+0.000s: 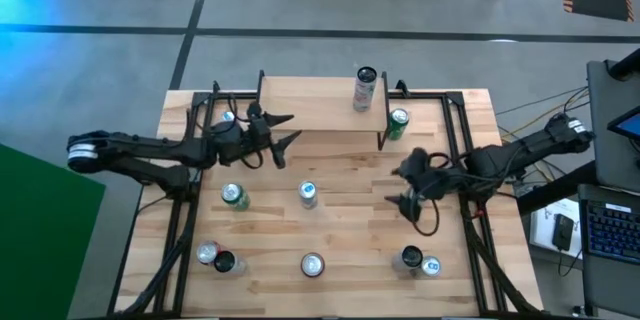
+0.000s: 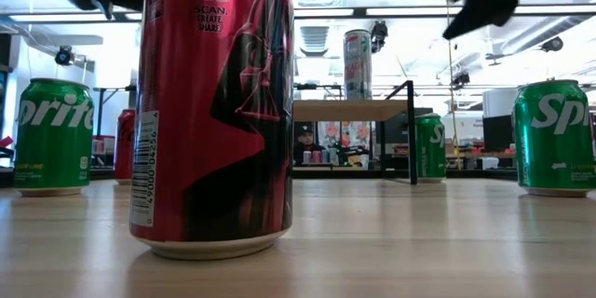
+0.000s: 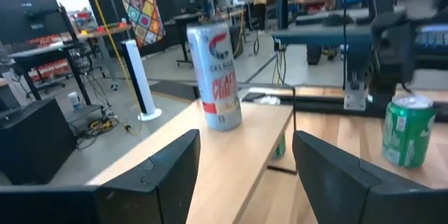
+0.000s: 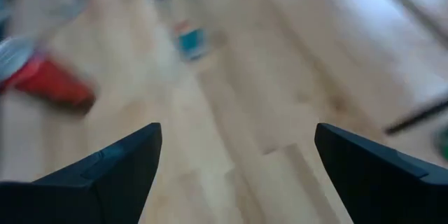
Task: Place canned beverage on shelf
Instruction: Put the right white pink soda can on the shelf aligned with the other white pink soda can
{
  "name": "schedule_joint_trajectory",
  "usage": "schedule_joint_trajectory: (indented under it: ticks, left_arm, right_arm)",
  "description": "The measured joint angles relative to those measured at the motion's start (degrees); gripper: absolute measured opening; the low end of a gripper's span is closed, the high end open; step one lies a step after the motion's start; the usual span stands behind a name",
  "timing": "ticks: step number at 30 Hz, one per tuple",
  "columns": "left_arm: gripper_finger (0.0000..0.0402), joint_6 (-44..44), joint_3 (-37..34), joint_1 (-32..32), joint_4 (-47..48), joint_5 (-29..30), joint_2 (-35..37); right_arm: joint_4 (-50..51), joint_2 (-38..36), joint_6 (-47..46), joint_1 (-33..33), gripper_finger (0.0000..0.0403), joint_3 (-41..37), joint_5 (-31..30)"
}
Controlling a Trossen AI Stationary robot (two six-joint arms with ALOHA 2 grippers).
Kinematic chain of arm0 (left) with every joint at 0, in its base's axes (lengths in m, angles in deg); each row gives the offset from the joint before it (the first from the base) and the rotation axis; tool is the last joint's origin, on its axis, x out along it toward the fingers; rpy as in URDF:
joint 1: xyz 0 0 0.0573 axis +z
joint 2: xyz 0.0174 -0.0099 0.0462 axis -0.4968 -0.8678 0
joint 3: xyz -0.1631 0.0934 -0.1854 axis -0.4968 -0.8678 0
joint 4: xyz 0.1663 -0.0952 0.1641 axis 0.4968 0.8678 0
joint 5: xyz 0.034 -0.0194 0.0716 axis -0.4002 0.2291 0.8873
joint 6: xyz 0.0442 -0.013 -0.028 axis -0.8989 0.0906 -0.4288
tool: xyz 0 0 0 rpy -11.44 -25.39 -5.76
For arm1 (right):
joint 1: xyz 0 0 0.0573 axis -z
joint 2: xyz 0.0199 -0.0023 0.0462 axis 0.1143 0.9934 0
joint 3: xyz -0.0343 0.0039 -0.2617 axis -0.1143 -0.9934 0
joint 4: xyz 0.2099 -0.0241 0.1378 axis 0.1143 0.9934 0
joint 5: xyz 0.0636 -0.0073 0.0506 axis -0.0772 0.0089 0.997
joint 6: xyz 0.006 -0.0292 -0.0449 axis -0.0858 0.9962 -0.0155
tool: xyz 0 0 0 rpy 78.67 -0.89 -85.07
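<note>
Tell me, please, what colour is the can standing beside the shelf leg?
Green. The can shows best in the high view, beside the shelf.

High view looks straight down; low view sits table-level beside a red can (image 2: 212, 102); both show the shelf (image 1: 320, 103).

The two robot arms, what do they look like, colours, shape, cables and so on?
Both arms are dark, slender and jointed. The left arm has a pale grey band near its outer end; the right arm shows a similar light patch. Black cables loop beside each wrist. The left tool and right tool each end in two dark, wedge-shaped fingers.
</note>
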Motion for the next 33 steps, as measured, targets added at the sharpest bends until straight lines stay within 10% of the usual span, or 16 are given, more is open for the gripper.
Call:
schedule_joint_trajectory:
  ticks: [17, 33]
  left_arm:
    - [0.0215, 1.95, -1.27, -0.04, 1.81, 1.55, 3.85]
    - [0.0215, 3.94, -1.36, -6.79, -1.16, 1.54, 4.16]
  right_arm:
    - [4.83, 7.17, -7.9, -21.96, 0.0366, 9.64, 11.46]
    - [32.53, -3.9, -15.84, -21.77, 0.0366, 14.22, -17.1]
